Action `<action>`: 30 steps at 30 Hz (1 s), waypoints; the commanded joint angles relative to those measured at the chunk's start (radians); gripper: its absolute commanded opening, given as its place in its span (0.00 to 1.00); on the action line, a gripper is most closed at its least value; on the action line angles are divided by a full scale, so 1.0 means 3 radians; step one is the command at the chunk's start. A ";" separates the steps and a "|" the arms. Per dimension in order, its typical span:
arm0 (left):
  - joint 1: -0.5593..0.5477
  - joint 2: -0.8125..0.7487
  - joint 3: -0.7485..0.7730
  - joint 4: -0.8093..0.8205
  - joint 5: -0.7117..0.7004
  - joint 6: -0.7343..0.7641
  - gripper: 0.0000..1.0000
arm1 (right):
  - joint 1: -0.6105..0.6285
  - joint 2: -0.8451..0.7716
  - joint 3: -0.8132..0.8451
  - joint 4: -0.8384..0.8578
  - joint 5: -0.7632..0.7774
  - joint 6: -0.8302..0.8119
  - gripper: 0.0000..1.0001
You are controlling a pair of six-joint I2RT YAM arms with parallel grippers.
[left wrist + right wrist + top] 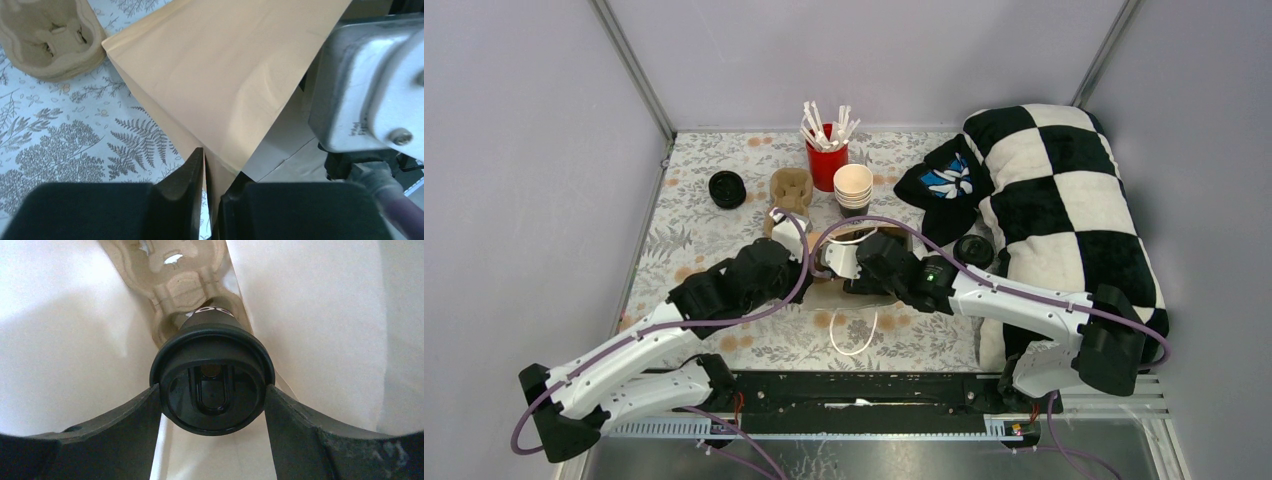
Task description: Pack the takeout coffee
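Right fingers (212,390) clamp one coffee cup (212,342) by its black lid, inside the paper bag (320,315). Just past the fingertips a cardboard carrier (175,285) lies at the bag's bottom, judged to be the cup's seat. Left fingers (210,172) pinch the bag's edge, apparently to hold its mouth open. Further out, right of the right fingers, the second coffee cup (974,250) stands on the desk (724,250), not yet packed. Count: two lidded cups, one bag, one carrier inside; spare carriers (790,190) are stacked beyond the left fingers.
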 commanded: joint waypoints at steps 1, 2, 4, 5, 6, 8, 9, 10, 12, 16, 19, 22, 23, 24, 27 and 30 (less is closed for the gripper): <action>-0.0013 0.0128 0.0173 -0.0267 -0.0194 -0.0092 0.20 | -0.0079 0.0072 -0.0064 0.0167 -0.0271 -0.0110 0.22; -0.0013 0.0143 0.0197 -0.0299 -0.0241 -0.0109 0.20 | -0.0094 0.0074 -0.0077 0.0188 -0.0300 -0.0125 0.22; -0.0006 0.0163 0.0244 -0.0344 -0.0299 -0.0139 0.19 | -0.0121 0.0095 -0.0086 0.0204 -0.0334 -0.0168 0.22; -0.0007 0.0169 0.0269 -0.0350 -0.0299 -0.0144 0.17 | -0.0124 0.0106 -0.0090 0.0204 -0.0350 -0.0199 0.22; -0.0007 0.0181 0.0287 -0.0354 -0.0293 -0.0152 0.14 | -0.0131 0.0120 -0.0089 0.0205 -0.0374 -0.0230 0.22; -0.0009 0.0211 0.0341 -0.0377 -0.0296 -0.0167 0.07 | -0.0140 0.0142 -0.0063 0.0166 -0.0435 -0.0284 0.22; -0.0005 0.0223 0.0377 -0.0393 -0.0303 -0.0178 0.05 | -0.0145 0.0154 -0.0033 0.0115 -0.0487 -0.0312 0.22; -0.0008 0.0234 0.0417 -0.0418 -0.0306 -0.0187 0.02 | -0.0148 0.0164 0.0023 0.0029 -0.0531 -0.0340 0.21; -0.0008 0.0245 0.0506 -0.0471 -0.0239 -0.0208 0.00 | -0.0145 0.0176 0.0115 -0.0125 -0.0612 -0.0371 0.21; -0.0006 0.0233 0.0664 -0.0611 -0.0152 -0.0307 0.00 | -0.0145 0.0226 0.0370 -0.0600 -0.0864 -0.0400 0.21; -0.0008 0.0247 0.0813 -0.0726 -0.0042 -0.0370 0.00 | -0.0145 0.0273 0.0563 -0.0924 -0.1093 -0.0338 0.21; -0.0009 0.0257 0.0930 -0.0830 0.0068 -0.0485 0.00 | -0.0143 0.0340 0.0760 -0.1248 -0.1378 -0.0215 0.21; -0.0008 0.0256 0.0948 -0.0847 0.0105 -0.0527 0.00 | -0.0140 0.0370 0.0817 -0.1366 -0.1466 -0.0179 0.20; -0.0009 0.0258 0.0955 -0.0863 0.0149 -0.0562 0.00 | -0.0140 0.0400 0.0863 -0.1466 -0.1540 -0.0140 0.19; -0.0009 0.0261 0.0956 -0.0912 0.0255 -0.0659 0.00 | -0.0137 0.0398 0.0843 -0.1469 -0.1604 -0.0024 0.19; -0.0008 0.0274 0.0952 -0.1009 0.0276 -0.0751 0.00 | -0.0135 0.0462 0.0882 -0.1500 -0.1634 -0.0002 0.20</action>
